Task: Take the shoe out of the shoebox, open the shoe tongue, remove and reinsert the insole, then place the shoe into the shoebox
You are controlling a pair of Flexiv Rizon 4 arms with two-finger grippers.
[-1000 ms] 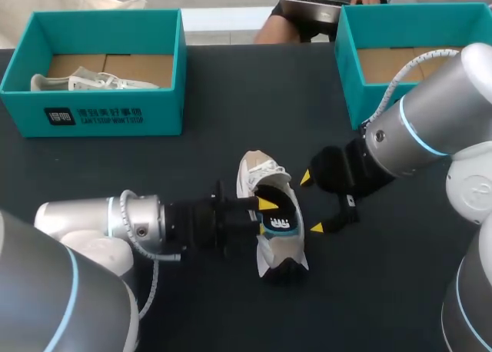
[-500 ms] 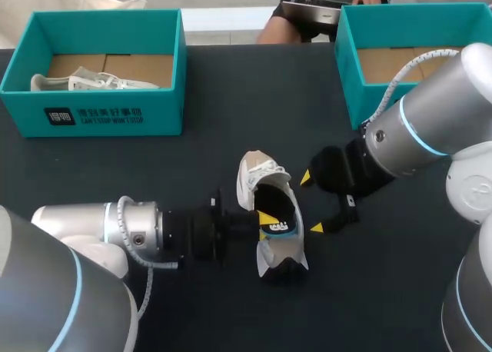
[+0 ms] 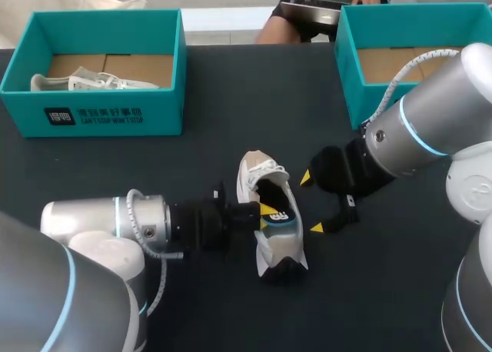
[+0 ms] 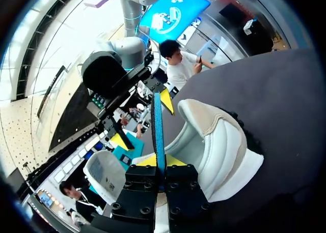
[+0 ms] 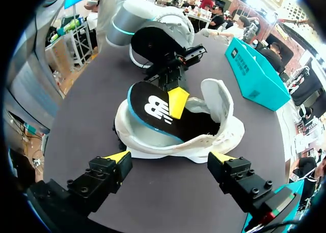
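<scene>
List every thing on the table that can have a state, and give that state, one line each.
shoe: out of its box, on the table, mouth wide open
insole: partly lifted out of the shoe
left tool: shut on the insole
right tool: open, beside the shoe, holding nothing
left shoebox: lid off, second shoe inside
right shoebox: lid off, no shoe showing

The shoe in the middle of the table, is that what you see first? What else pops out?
Yes! The white shoe lying in the middle of the table grabs the eye, its black, blue-edged insole sticking half out, pinched by the left end effector. The right end effector hangs open right beside it. A teal shoebox at the far left holds another white shoe, and a second teal shoebox sits far right.
</scene>
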